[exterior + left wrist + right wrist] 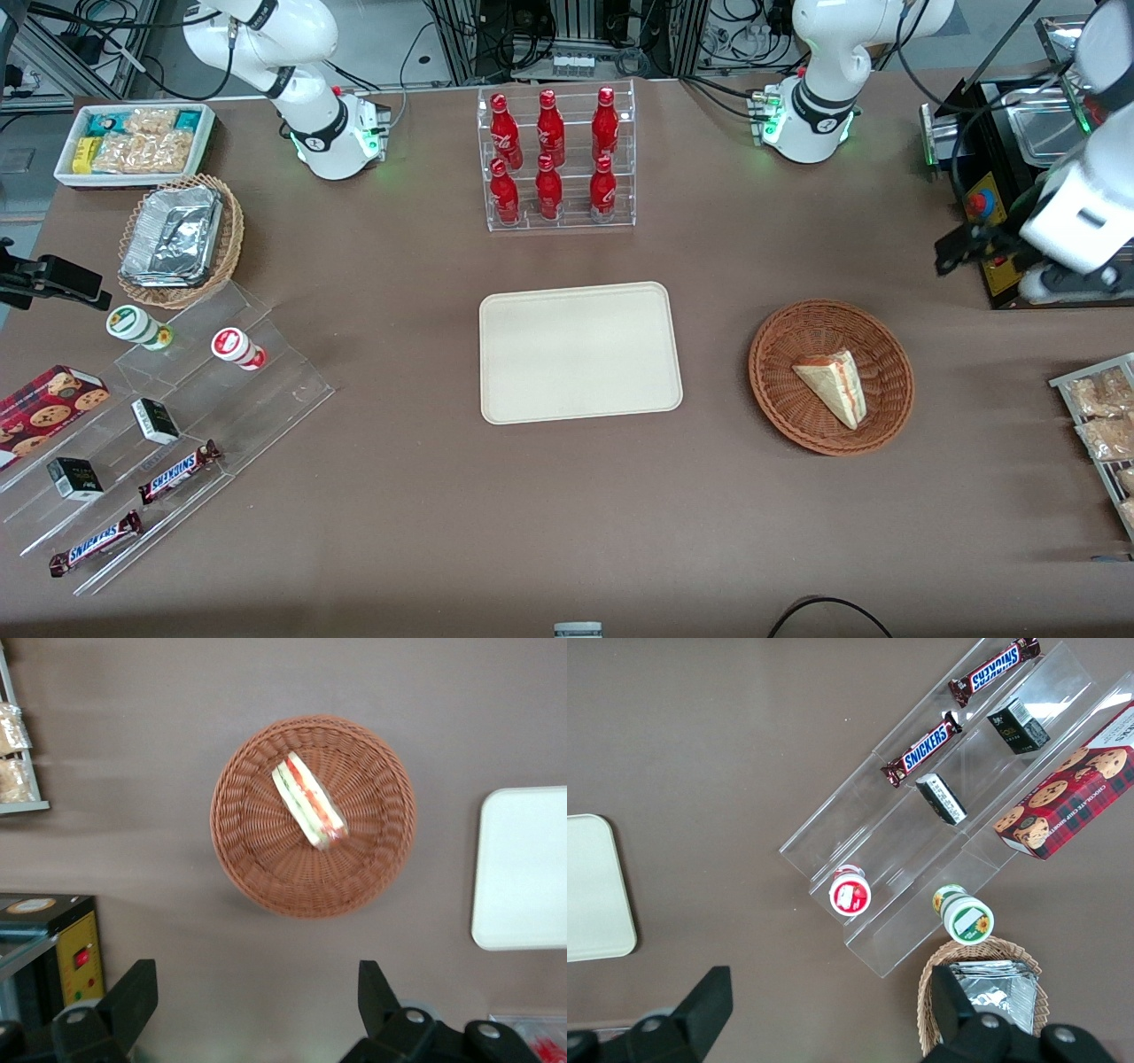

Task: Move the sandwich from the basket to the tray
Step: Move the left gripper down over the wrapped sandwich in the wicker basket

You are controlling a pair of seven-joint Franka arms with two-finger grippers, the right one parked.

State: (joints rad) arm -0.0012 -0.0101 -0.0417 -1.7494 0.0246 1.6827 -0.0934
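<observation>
Sandwich (834,386): triangular wedge, lying on its side inside the basket (780,390), red and green filling edge showing in the left wrist view (308,811), untouched by any finger.

Fingers (133,997): two dark pads, standing wide apart, holding nothing.

Gripper (257,1001): hanging in the air well above the table (567,514), apart from the basket and farther from the front camera than it is, at the working arm's end of the table.

Basket, seen from the wrist (266,877): round, reddish-brown wicker, sitting on the table, carrying only the sandwich.

Tray (580,352): cream-beige rectangle with rounded corners, lying flat at mid-table, bare, apart from the basket on the parked arm's side of it; one end also showing in the wrist view (523,868).

Bottle rack (558,159): clear stand holding six red bottles, standing farther from the front camera than the tray.

Black machine (1001,177): sitting at the working arm's end of the table, farther from the front camera than the basket.

Tiered clear display (177,425): lying toward the parked arm's end, carrying chocolate bars (177,470), small boxes and two capped cups.

Tan wicker basket with foil trays (177,239): sitting just beside that display, farther from the front camera.
</observation>
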